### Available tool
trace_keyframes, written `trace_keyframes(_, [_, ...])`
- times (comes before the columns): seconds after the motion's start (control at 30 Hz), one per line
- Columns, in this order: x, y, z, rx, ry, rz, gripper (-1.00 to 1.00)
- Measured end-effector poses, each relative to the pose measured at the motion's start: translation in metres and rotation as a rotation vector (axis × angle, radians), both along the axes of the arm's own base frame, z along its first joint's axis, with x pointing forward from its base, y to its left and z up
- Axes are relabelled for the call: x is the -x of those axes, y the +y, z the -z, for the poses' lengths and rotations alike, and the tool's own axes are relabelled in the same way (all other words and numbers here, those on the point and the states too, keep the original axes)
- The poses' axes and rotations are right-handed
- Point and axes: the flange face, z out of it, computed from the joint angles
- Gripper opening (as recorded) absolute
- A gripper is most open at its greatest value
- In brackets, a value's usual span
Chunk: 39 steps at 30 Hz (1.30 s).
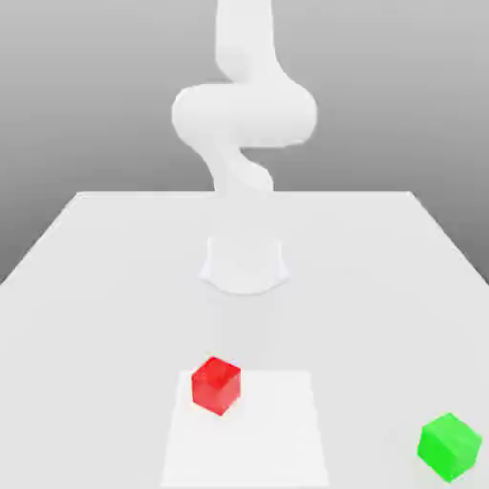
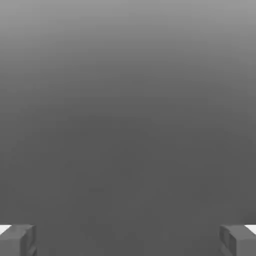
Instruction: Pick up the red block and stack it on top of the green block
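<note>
The red block [image 1: 216, 386] sits on the pale square [image 1: 256, 449] on the worktop [image 1: 115, 315], toward the near side and slightly to the exterior view's left, turned so a corner faces me. The green block [image 1: 449, 447] sits well apart, at the exterior view's near right. Farther off rises the arm [image 1: 244, 115]. Its claw [image 2: 128, 241] is wide open, with nothing between the fingers.

Reaching the red block looks like the step in hand. I'd bring the claw over it, turn the fingers to match two opposite faces, lower straight down, then close evenly. Gripping across corners could twist the block or make it slip.
</note>
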Motion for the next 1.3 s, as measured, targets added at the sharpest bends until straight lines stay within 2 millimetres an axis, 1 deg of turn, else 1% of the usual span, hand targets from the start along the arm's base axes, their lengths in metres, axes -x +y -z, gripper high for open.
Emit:
trace_keyframes(0.07, [-0.023,-0.003,0.049,-0.015,0.075,0.048,0.0])
trace_keyframes(0.13, [-0.04,-0.007,0.099,-0.031,0.149,0.096,0.0])
trace_keyframes(0.2, [-0.051,-0.012,0.149,-0.049,0.221,0.144,0.0])
trace_keyframes(0.3, [-0.056,-0.022,0.224,-0.079,0.329,0.218,0.0])
trace_keyframes(0.37, [-0.052,-0.028,0.274,-0.102,0.403,0.27,0.0])
trace_keyframes(0.43, [-0.041,-0.033,0.325,-0.127,0.481,0.324,0.0])
trace_keyframes(0.5, [-0.024,-0.037,0.376,-0.156,0.563,0.382,0.0])
trace_keyframes(0.57, [0.002,-0.039,0.426,-0.189,0.651,0.445,0.0])
trace_keyframes(0.6, [0.009,-0.04,0.443,-0.199,0.674,0.464,0.0])
trace_keyframes(0.63, [0.012,-0.039,0.455,-0.204,0.685,0.471,0.0])
trace_keyframes(0.8, [0.016,-0.039,0.503,-0.208,0.696,0.48,0.0])
trace_keyframes(0.83, [0.017,-0.039,0.512,-0.207,0.697,0.48,-1.0])
trace_keyframes(1.0, [0.016,-0.039,0.512,-0.207,0.696,0.48,-1.0])
trace_keyframes(1.03, [0.017,-0.039,0.517,-0.207,0.696,0.48,-1.0])
trace_keyframes(1.07, [0.017,-0.039,0.514,-0.207,0.696,0.48,-1.0])
trace_keyframes(1.13, [0.015,-0.039,0.501,-0.208,0.695,0.481,-1.0])
trace_keyframes(1.3, [0.016,-0.039,0.458,-0.205,0.697,0.477,-1.0])
